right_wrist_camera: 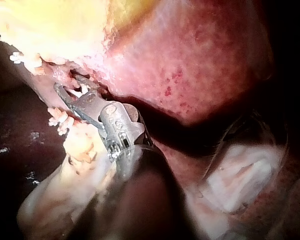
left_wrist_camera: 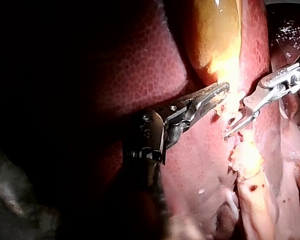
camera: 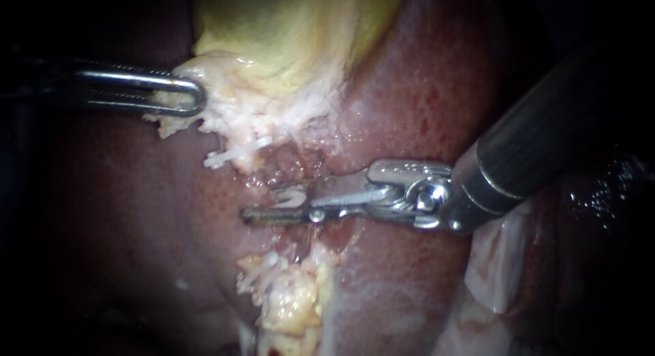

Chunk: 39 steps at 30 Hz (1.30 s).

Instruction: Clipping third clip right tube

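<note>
**Item: clip placement on the right tube, in hand.**

- Left instrument (camera: 196, 97): jaws closed on the pale fringe of the gallbladder (camera: 293, 28), holding it toward the shaft side.
- Right instrument (camera: 271, 204): jaws narrowly apart, forked, lying across the raw cleft between the gallbladder fringe and a yellow fat lump (camera: 293, 301). Whether a clip sits in them cannot be told.
- White clip (camera: 235, 151): just beside the gallbladder fringe, near the right instrument's jaws but apart from them.
- Right tube: not distinguishable from the ragged tissue. Judged to run through the cleft at the right instrument's jaws.
- Liver (camera: 423, 90): bears all the above, with its red surface under both instruments.
- Containers: none in view, so no contents to list.

**Handling note (judgement):** Keep the left instrument's pull steady so the tube stays taut. See both jaw tips beyond the tube and square to it. Keep clear of the white clip and take in no liver or fat before closing.
</note>
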Each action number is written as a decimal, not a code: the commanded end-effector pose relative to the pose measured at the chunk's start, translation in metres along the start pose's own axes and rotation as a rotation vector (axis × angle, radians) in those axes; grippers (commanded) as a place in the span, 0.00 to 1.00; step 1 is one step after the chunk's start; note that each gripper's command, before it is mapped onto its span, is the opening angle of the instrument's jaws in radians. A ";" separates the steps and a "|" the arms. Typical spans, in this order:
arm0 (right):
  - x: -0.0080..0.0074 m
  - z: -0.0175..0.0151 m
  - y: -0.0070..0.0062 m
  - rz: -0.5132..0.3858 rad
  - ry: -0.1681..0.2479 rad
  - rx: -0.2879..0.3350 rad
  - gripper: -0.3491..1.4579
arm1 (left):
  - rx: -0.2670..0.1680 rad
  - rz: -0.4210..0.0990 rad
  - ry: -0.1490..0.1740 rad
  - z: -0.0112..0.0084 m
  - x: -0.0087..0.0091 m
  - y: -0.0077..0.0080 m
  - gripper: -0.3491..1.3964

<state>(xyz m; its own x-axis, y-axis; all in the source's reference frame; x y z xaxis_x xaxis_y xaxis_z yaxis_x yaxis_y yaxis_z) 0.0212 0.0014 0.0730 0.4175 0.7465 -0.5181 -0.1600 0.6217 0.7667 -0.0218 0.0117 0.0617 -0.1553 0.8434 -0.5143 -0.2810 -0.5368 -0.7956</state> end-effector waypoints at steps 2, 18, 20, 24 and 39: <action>0.0000 0.0000 0.0000 0.000 0.002 0.001 0.19 | 0.000 0.000 0.000 0.0000 0.0000 0.0000 0.00; 0.0012 -0.0010 -0.0018 0.009 0.123 0.164 0.47 | -0.001 0.001 0.000 0.0000 -0.0001 -0.0001 0.00; 0.0014 -0.0013 -0.0024 0.007 0.120 0.178 0.47 | -0.001 0.000 0.000 0.0000 -0.0001 -0.0001 0.00; 0.0019 -0.0027 -0.0036 0.004 0.116 0.206 0.47 | -0.001 0.001 0.000 0.0000 -0.0001 -0.0001 0.00; 0.0043 -0.0108 -0.0045 0.026 0.125 0.263 0.47 | -0.001 0.001 0.000 -0.0001 -0.0001 -0.0002 0.00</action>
<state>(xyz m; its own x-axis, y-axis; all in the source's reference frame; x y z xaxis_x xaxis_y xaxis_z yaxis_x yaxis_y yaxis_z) 0.0136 0.0045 0.0631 0.3002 0.7956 -0.5261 0.0770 0.5296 0.8448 -0.0216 0.0117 0.0618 -0.1559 0.8430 -0.5148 -0.2797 -0.5375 -0.7955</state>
